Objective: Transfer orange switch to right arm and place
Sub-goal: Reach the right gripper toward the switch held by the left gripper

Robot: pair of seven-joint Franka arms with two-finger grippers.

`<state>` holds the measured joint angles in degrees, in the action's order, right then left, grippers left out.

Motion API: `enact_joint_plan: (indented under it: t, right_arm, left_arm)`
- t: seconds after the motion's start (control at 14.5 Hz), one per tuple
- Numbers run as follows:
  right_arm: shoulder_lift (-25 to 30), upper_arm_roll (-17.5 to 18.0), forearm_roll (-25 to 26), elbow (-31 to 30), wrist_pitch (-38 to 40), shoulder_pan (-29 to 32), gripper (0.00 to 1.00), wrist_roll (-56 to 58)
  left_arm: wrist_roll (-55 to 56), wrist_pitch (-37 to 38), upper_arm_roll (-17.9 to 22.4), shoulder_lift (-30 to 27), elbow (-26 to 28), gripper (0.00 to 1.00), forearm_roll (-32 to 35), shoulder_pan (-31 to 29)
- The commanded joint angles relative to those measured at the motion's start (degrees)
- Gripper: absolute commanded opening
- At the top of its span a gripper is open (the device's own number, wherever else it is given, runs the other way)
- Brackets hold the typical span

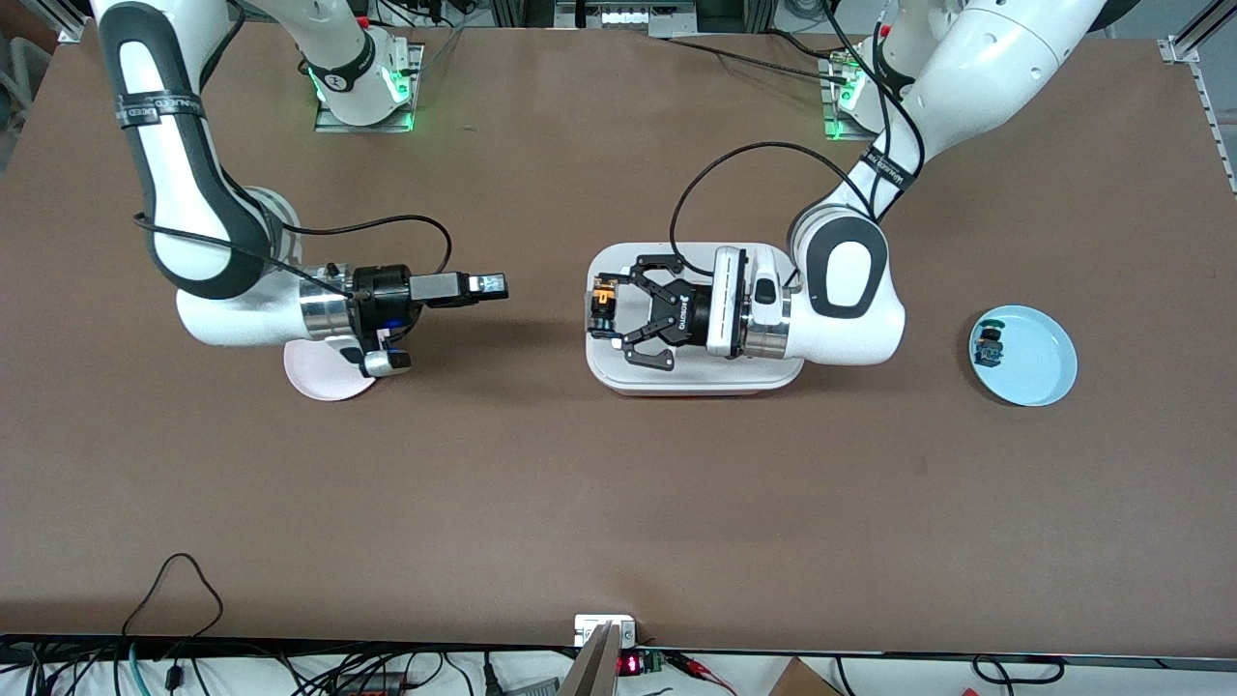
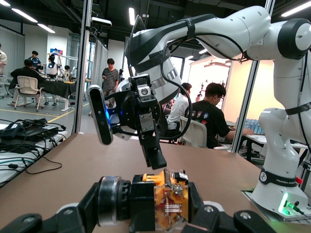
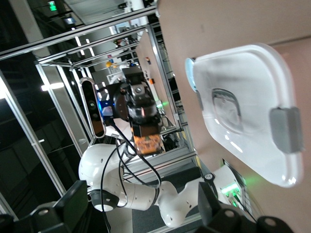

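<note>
Pink plate (image 1: 327, 379): we see it on the tabletop (image 1: 541, 483) at the right arm's end, partly hidden under the right arm (image 1: 184, 203).
Right gripper (image 1: 490, 286): slim and black, held level in the air over bare tabletop between the pink plate and the white tray; we see its fingers (image 3: 73, 204) spread apart with nothing between them, pointing toward the left gripper.
White tray (image 1: 618, 372): a rounded rectangular tray near the middle of the tabletop, with the left gripper above it.
Orange switch (image 1: 603, 302): we find it off the tabletop, clamped in the left gripper over the white tray, its orange cap showing; in the left wrist view (image 2: 167, 194) it sits between the fingers.
Left gripper (image 1: 604, 319): wide black linkage fingers (image 1: 657, 280) clenched on the orange switch, aimed at the right gripper.
Blue plate (image 1: 1049, 362): on the tabletop at the left arm's end, carrying a small blue-green-capped switch (image 1: 991, 345) near its rim.
</note>
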<state>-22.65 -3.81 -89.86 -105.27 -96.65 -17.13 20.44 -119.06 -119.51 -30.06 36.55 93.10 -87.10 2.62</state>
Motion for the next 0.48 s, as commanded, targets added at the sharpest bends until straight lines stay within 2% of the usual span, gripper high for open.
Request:
enact_joint_plan:
  t: [0.0,0.41]
  right_arm:
    - [-1.6,-0.41,-6.27,0.07,-0.73,-2.28,1.0,3.99]
    - [-3.36,-0.41,-12.0,0.68,-3.1,-5.1,1.0,5.13]
  left_arm:
    - [-2.84,-0.46,0.18,-0.51,0.15,0.0,-2.46,0.72]
    - [-2.84,-0.37,0.18,-0.51,0.15,0.0,-2.55,0.71]
